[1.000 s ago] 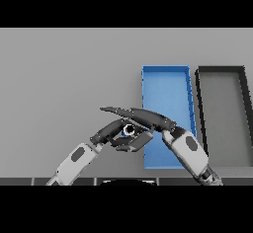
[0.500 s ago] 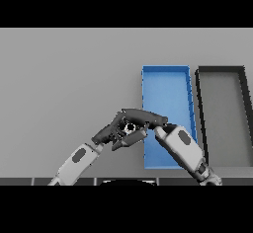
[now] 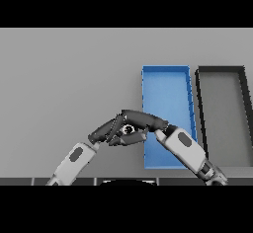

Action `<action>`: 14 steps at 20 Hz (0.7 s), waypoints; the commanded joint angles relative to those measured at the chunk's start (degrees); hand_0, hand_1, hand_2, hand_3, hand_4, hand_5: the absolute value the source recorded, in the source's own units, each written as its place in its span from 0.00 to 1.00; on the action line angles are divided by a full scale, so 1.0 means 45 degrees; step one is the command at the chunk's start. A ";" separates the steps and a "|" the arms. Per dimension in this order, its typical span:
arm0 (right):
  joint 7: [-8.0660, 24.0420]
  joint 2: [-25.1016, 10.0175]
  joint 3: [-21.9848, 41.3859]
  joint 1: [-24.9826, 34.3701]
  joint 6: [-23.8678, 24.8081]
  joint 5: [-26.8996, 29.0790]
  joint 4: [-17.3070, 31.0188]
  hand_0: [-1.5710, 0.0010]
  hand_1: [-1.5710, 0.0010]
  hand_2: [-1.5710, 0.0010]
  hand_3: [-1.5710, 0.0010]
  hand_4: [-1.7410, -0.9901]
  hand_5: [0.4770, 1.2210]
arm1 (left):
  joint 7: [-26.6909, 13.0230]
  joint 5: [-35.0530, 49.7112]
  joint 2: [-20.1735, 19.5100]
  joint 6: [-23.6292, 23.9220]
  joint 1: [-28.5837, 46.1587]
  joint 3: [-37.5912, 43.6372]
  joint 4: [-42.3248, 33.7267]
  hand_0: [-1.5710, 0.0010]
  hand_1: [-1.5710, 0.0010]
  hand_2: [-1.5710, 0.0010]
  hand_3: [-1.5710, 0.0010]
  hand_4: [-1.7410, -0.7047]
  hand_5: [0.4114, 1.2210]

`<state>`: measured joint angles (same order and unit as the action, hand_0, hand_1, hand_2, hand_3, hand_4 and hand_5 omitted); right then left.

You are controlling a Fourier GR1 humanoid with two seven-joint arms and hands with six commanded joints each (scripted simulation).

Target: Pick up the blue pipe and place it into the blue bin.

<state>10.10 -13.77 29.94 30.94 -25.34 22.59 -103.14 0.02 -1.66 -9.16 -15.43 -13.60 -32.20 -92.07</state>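
Observation:
My right hand (image 3: pixel 144 120) hovers just left of the blue bin (image 3: pixel 165 94), near the bin's front half. Its fingers curl over a small object with a round pale end (image 3: pixel 129 129), which I take for the pipe. The rest of the pipe is hidden under the fingers, and no blue shows on it. My left hand (image 3: pixel 105 132) comes in from the lower left, passing the pipe to the right hand. Its tips almost meet the right hand from the other side. The bin's floor is bare where I can see it, and my right forearm covers its front right part.
A black bin (image 3: pixel 222 108) stands directly right of the blue one, side by side. Grey table stretches to the left and to the back.
The right hand's fingers, stretched out to the left a second ago, have curled in over the small object. The left hand has barely moved.

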 commanded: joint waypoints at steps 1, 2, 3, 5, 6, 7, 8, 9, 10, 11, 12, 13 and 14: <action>0.0270 -0.0107 0.0018 0.0065 0.0061 0.0054 -0.0026 0.01 0.01 0.01 0.02 0.34 0.96 | 0.0068 -0.0275 -0.0071 -0.0286 -0.0093 -0.0106 0.0013 0.53 0.56 0.60 0.57 0.42 1.00; 0.0419 -0.0162 0.0113 0.0024 0.0099 -0.0086 -0.0064 0.01 0.01 0.01 0.01 0.33 0.97 | 0.0239 -0.0665 -0.0153 -0.0461 -0.0074 -0.0144 0.0096 0.62 0.65 0.68 0.65 0.51 1.00; 0.0654 -0.0122 0.0162 0.0079 0.0161 -0.0041 -0.0096 0.01 0.01 0.01 0.01 0.33 0.98 | 0.0345 -0.0989 -0.0186 -0.0556 -0.0046 -0.0151 0.0066 0.70 0.72 0.75 0.72 0.58 0.96; 0.0688 -0.0170 0.0147 0.0031 0.0083 0.0138 -0.0290 0.01 0.01 0.00 0.01 0.33 0.99 | 0.0693 -0.1097 -0.0264 -0.0668 0.0055 -0.0031 0.0059 0.81 0.82 0.84 0.82 0.68 0.75; 0.0665 -0.0128 0.0145 0.0126 0.0106 0.0106 -0.0252 0.00 0.00 0.00 0.01 0.33 0.99 | 0.0443 -0.1151 -0.0159 -0.0611 -0.0066 0.0028 0.0135 0.85 0.86 0.87 0.86 0.72 0.64; 0.0859 -0.0041 0.0214 0.0159 0.0166 0.0071 -0.0305 0.00 0.00 0.00 0.00 0.33 0.99 | 0.0489 -0.1308 -0.0129 -0.0499 -0.0050 0.0003 0.0221 0.88 0.88 0.90 0.89 0.75 0.54; 0.0867 -0.0057 0.0188 0.0170 0.0104 -0.0045 -0.0194 0.00 0.00 0.00 0.00 0.33 0.99 | 0.0377 -0.1340 -0.0126 -0.0471 -0.0019 -0.0003 0.0237 0.90 0.91 0.92 0.91 0.77 0.46; 0.0809 -0.0077 0.0230 0.0083 0.0038 -0.0165 -0.0221 0.00 0.00 0.00 0.00 0.33 0.99 | 0.0131 -0.1354 -0.0084 -0.0399 -0.0255 0.0116 0.0275 0.92 0.93 0.93 0.93 0.80 0.40; 0.0770 -0.0186 0.0151 0.0127 0.0037 -0.0208 -0.0291 0.00 0.00 0.00 0.00 0.33 1.00 | 0.0160 -0.1374 -0.0021 -0.0401 -0.0183 0.0029 0.0199 0.94 0.94 0.95 0.94 0.81 0.35; 0.0856 -0.0248 0.0172 0.0049 -0.0019 -0.0205 -0.0310 0.00 0.00 0.00 0.00 0.33 1.00 | 0.0181 -0.1402 -0.0024 -0.0340 -0.0118 0.0038 0.0183 0.95 0.95 0.96 0.95 0.82 0.31; 0.0905 -0.0156 0.0121 0.0079 0.0024 -0.0104 -0.0273 0.00 0.00 0.00 0.00 0.33 1.00 | 0.0044 -0.1213 -0.0072 -0.0426 -0.0053 0.0116 0.0091 0.96 0.96 0.97 0.96 0.82 0.28; 0.0867 -0.0020 0.0075 0.0162 0.0046 -0.0061 -0.0138 0.00 0.00 0.00 0.00 0.33 1.00 | -0.0099 -0.1094 -0.0024 -0.0460 0.0072 0.0083 -0.0037 0.97 0.97 0.97 0.97 0.82 0.25; 0.0911 0.0061 0.0062 0.0231 0.0073 -0.0029 -0.0115 0.00 0.00 0.00 0.00 0.33 1.00 | -0.0403 -0.0999 0.0055 -0.0449 -0.0011 0.0185 0.0144 0.97 0.98 0.98 0.98 0.82 0.23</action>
<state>14.17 -13.48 30.22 32.00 -25.04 22.45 -103.65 -1.93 -6.17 -8.92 -17.44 -13.67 -31.36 -91.42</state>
